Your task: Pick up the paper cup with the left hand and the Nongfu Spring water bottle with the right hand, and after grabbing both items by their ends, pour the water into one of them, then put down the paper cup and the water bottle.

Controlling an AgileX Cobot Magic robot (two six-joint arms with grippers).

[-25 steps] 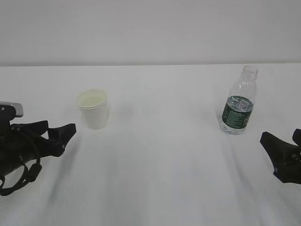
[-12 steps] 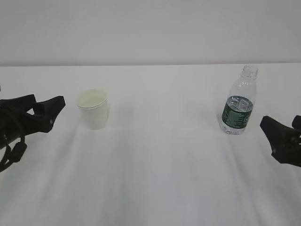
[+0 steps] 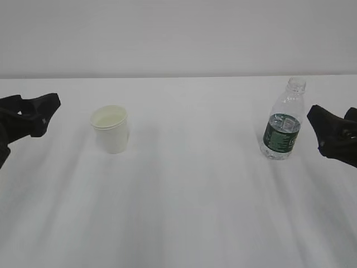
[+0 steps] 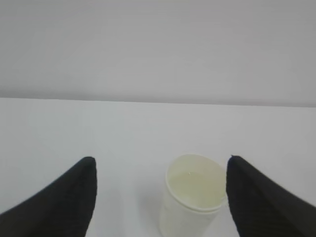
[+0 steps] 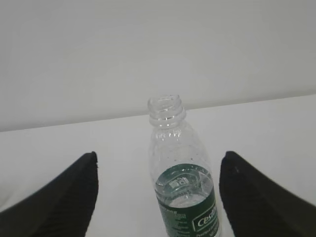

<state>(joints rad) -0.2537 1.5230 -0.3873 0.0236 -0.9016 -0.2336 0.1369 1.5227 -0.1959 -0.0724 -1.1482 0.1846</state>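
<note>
The white paper cup stands upright on the table, left of centre, with a cream inside. My left gripper hovers to its left, open and empty. In the left wrist view the cup sits ahead of the left gripper, nearer the right finger, untouched. The capless water bottle stands upright at the right, with water up to about the top of the green label. My right gripper is open just right of it. In the right wrist view the bottle stands ahead of the spread right gripper.
The white table runs back to a plain pale wall. The table's far edge lies behind both objects. Nothing else stands on the table in these views.
Both grippers have moved up in the exterior view, from below the objects to about their level. The left one has also drawn back to the left. Cup and bottle have not moved.
</note>
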